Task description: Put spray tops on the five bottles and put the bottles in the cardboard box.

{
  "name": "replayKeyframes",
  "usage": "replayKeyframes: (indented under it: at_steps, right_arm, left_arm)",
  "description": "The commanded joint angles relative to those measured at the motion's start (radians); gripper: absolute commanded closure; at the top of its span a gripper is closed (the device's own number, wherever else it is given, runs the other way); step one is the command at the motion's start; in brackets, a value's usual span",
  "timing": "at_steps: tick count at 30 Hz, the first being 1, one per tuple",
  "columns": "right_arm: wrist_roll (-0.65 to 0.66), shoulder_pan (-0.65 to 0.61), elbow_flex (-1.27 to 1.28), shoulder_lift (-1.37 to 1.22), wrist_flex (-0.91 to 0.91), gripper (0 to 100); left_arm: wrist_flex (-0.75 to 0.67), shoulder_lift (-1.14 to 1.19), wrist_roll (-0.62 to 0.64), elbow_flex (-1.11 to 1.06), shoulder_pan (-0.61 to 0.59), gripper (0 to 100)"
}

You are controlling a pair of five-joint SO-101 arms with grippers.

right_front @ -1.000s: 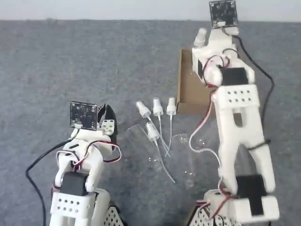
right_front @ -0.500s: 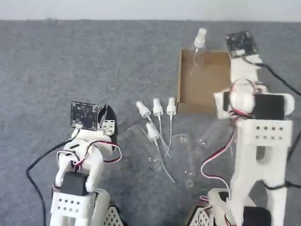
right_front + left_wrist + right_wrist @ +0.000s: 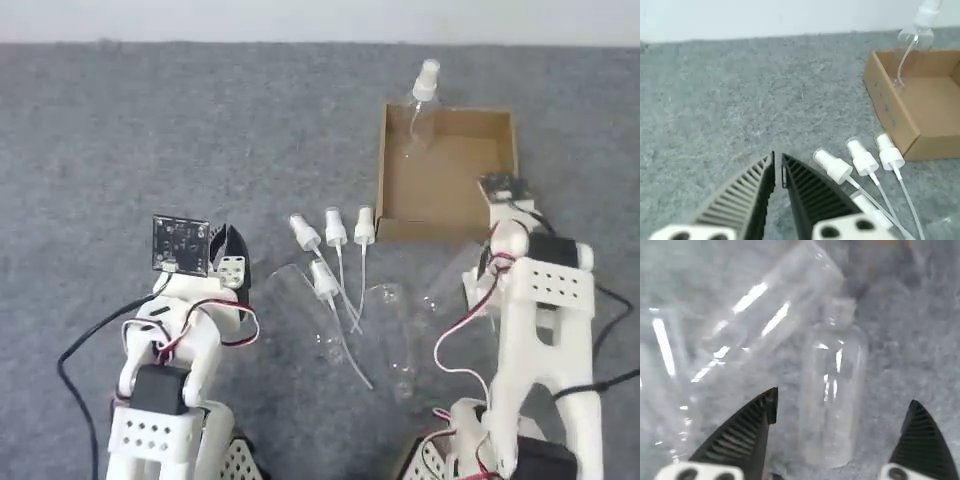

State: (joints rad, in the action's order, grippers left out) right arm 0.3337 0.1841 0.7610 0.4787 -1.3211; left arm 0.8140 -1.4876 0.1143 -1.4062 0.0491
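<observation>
One clear plastic bottle with a white spray top stands at the far corner of the shallow brown cardboard box, on the side nearer the left arm. Just beside the box's near wall, four loose white spray tops lie in a cluster, their thin tubes crossing. Uncapped clear bottles lie on their sides near them. The right end effector hangs over one such uncapped bottle, spread wide and holding nothing. The left end effector is nearly closed, a narrow slit, empty. It all sits on a grey felt worktop that runs to a pale wall.
</observation>
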Motion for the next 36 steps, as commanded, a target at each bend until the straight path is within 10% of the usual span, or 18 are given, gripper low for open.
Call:
replayKeyframes:
  at_steps: [1,21,36]
  right_arm:
    - [0.075,0.074,0.052,0.03,0.071,67.4]
    - [0.493,0.567,0.216,0.03,0.361,92.5]
    - [0.47,0.641,-0.129,-0.311,0.355,92.2]
  left_arm:
    - [-0.032,-0.018,0.0,0.008,-0.006,99]
    - [0.031,0.035,-0.035,0.104,-0.002,99]
    - [0.258,1.132,-0.006,0.921,0.149,96]
